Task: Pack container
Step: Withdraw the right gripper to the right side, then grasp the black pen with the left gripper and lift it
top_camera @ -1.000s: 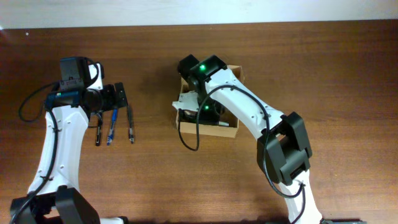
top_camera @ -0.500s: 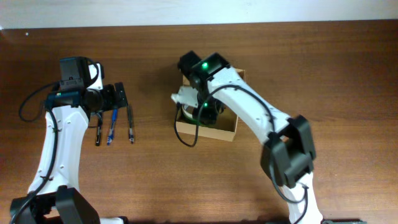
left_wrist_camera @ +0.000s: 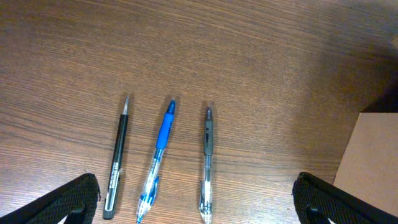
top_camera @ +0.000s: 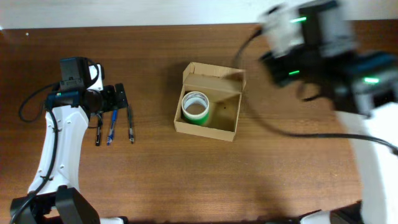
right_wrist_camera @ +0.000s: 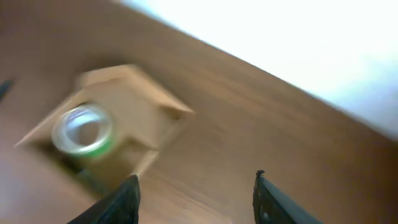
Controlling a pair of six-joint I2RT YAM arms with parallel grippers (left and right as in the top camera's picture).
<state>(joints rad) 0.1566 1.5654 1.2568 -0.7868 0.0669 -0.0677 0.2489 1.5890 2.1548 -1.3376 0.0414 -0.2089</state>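
The container (top_camera: 225,112) is a tan cardboard box standing open mid-table, its flap lid folded toward the back. A green-edged tape roll (top_camera: 195,107) lies flat in its left half. My right arm (top_camera: 311,46) is a blur off the box's back right. In the right wrist view the right gripper (right_wrist_camera: 196,196) is open and empty over bare wood, with the container (right_wrist_camera: 143,102) and the tape roll (right_wrist_camera: 84,130) to its upper left. My left gripper (left_wrist_camera: 199,202) is wide open above three pens (left_wrist_camera: 160,158), touching none. The left gripper (top_camera: 116,96) sits at the table's left.
A black pen (top_camera: 99,130), a blue pen (top_camera: 112,127) and a clear grey pen (top_camera: 130,124) lie side by side left of the box. A corner of the box (left_wrist_camera: 373,155) shows in the left wrist view. A pale wall borders the table's far edge.
My right gripper left the tape roll inside the box and opened as it swung quickly away up and to the back right. The left arm has not moved.
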